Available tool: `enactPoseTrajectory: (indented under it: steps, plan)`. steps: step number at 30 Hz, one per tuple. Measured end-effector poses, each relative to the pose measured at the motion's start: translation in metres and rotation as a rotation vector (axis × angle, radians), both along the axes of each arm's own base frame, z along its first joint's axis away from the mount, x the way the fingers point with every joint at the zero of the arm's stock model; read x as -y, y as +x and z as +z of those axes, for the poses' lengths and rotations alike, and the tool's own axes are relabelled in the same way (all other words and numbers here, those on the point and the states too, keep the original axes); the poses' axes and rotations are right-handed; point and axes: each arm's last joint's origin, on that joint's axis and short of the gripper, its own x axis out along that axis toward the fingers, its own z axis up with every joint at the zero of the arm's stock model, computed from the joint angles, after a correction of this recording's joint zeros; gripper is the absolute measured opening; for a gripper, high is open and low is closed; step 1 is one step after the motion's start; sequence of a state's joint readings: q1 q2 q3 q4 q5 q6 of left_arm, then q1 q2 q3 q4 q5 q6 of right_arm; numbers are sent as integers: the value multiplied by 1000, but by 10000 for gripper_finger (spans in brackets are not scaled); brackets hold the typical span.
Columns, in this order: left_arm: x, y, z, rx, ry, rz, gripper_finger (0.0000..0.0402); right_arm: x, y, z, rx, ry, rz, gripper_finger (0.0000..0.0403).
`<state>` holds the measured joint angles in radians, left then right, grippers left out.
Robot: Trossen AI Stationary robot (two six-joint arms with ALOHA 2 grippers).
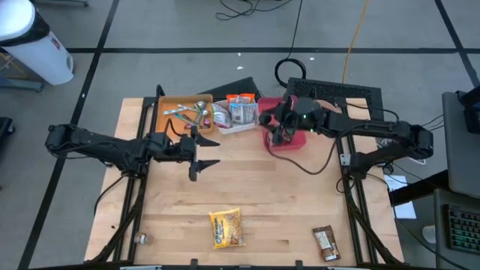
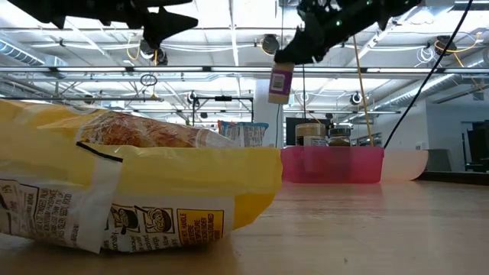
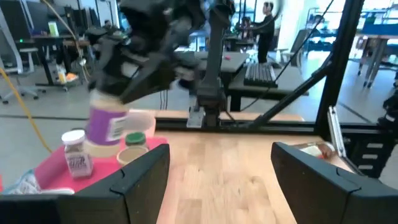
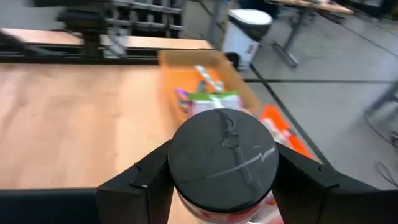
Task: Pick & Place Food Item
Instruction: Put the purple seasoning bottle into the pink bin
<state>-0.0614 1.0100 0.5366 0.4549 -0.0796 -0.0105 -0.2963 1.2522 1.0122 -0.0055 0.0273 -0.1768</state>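
From above, my right tool [image 1: 283, 133] hovers over the pink bin [image 1: 294, 142]. Level view: it's clamped on a spice jar [image 2: 280, 82], lifted clear. My wrist shows fingers pinching under its black lid [image 4: 222, 157]; rigid, probably slick. My left tool [image 1: 206, 157] stands apart, empty.

This is a robotics lab in an open industrial hall. A wooden surface [image 1: 247, 187] stands on a grey floor marked with black tape lines [image 1: 97, 52], cables [image 1: 352, 37] trailing across it. Exposed ceiling trusses [image 2: 229, 70] and strip lights run overhead, with desks [image 3: 37, 43], monitors and a standing person [image 3: 264, 25] beyond.
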Motion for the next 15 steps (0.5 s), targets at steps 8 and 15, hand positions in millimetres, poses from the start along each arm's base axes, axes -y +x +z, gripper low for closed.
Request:
enactPoseTrajectory:
  steps: [8, 15]
  plan:
    - [2, 1, -2, -16, 6, -4, 289, 44, -5, -14, -36, 34, -145, 204]
    - [2, 1, -2, -18, 7, 8, 289, 78, 1, -34, -39, 52, -218, 204]
